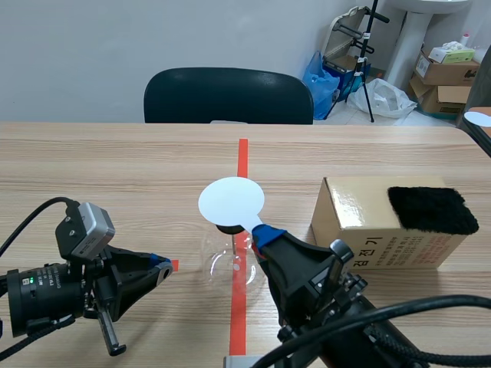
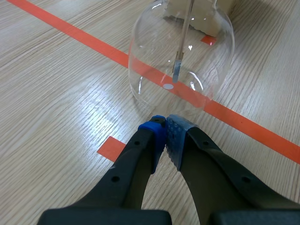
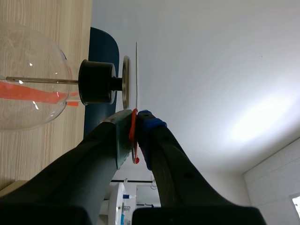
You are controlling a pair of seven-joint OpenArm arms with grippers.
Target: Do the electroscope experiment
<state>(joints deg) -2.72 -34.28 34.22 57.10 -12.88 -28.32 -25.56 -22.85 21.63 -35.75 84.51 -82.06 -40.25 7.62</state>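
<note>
The electroscope, a clear glass flask (image 1: 229, 264) with a black stopper (image 3: 96, 82) and a metal top plate (image 3: 126, 79), stands on the red tape line. A white round disc (image 1: 231, 201) lies flat just over that plate, seen edge-on in the right wrist view (image 3: 137, 65). My right gripper (image 1: 265, 234) is shut on the disc's thin reddish handle (image 3: 134, 140). My left gripper (image 2: 165, 126) is shut on nothing, low over the table just short of the flask (image 2: 180, 61). Inside the flask a rod with a foil strip (image 2: 177, 70) hangs.
A cardboard box (image 1: 368, 226) with a black fuzzy cloth (image 1: 431, 208) on top stands to the right of the flask. A dark chair (image 1: 228, 96) is behind the table's far edge. Boxes and bags sit on the floor at the back right.
</note>
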